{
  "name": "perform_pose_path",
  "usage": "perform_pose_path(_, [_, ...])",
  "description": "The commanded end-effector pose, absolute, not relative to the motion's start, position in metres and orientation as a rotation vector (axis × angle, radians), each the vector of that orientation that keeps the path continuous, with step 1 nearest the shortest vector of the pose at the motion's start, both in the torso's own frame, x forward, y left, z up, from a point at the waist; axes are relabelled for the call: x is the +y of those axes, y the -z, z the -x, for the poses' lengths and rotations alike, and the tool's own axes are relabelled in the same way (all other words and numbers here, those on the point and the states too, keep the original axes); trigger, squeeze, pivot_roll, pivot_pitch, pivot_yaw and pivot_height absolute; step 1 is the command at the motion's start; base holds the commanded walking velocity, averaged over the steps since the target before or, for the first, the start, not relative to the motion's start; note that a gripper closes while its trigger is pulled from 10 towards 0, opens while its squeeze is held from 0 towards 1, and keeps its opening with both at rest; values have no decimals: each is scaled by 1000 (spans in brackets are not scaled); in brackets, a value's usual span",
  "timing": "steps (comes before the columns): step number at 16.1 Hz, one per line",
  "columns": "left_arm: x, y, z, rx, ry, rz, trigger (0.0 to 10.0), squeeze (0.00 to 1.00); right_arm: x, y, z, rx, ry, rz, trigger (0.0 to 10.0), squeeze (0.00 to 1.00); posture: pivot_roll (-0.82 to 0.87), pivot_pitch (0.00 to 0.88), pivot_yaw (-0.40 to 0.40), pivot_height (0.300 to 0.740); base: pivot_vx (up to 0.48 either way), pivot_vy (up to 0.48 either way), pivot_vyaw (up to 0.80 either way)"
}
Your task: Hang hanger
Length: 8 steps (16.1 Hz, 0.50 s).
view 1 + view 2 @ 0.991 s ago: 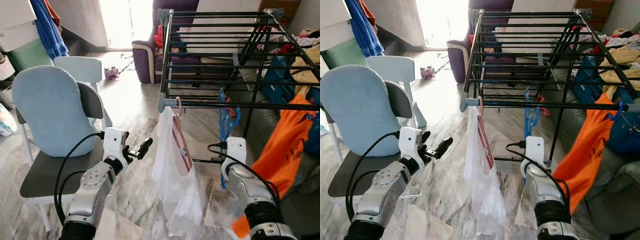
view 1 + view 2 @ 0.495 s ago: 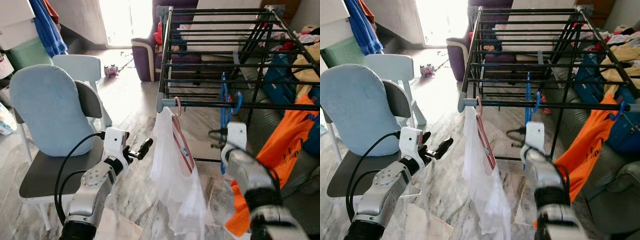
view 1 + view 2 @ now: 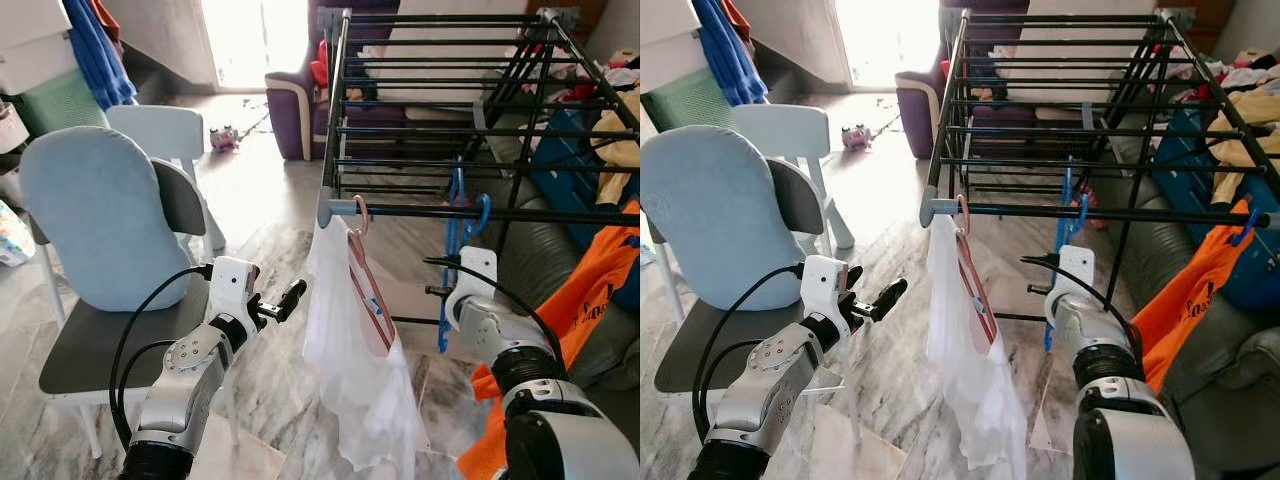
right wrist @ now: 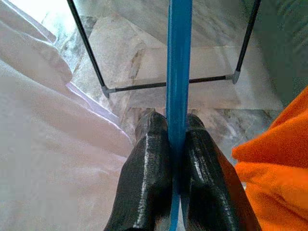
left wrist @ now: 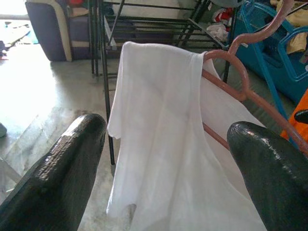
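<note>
1. The left gripper (image 5: 163, 159) is wide open and holds nothing — it points at the white shirt (image 3: 355, 370).
2. The right gripper (image 4: 175, 163) is squeezed tight on the blue hanger (image 3: 455, 245), low down on it.
3. The white shirt hangs on a pink hanger (image 3: 368, 290), just left of the blue one.
4. The blue hanger's hook is up at the front bar of the black drying rack (image 3: 440, 100) — I cannot tell if it rests on the bar.
5. An orange cloth (image 3: 560, 330) hangs on the right side.
</note>
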<state>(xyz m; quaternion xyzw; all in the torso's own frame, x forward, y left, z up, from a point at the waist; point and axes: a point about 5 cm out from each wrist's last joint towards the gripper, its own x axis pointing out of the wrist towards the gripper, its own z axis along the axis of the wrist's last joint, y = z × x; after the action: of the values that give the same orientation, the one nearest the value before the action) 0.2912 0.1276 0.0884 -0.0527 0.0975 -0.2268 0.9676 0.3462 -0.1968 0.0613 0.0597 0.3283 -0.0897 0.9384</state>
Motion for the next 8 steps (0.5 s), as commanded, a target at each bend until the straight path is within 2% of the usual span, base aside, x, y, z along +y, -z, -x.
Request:
perform_pose_path(1, [129, -89, -291, 206, 460, 83, 10000, 0, -200, -57, -344, 695, 195, -136, 10000, 0, -97, 0, 25, 740, 0, 0, 0])
perform_pose_path(4, [129, -89, -292, 211, 463, 79, 10000, 0, -209, -57, -343, 680, 225, -131, 10000, 0, -98, 0, 28, 740, 0, 0, 0])
perform_pose_path(5, [129, -89, -292, 211, 464, 79, 10000, 0, -210, -57, -343, 671, 227, -138, 10000, 914, -97, 0, 29, 740, 0, 0, 0])
perform_pose_path(6, [129, -89, -292, 211, 464, 77, 10000, 0, -212, -58, -343, 661, 225, -135, 10000, 1000, -97, 0, 29, 740, 0, 0, 0])
perform_pose_path(8, [129, -88, -291, 212, 461, 78, 10000, 0, -213, -56, -342, 652, 235, -109, 10000, 1000, -92, 0, 33, 740, 0, 0, 0])
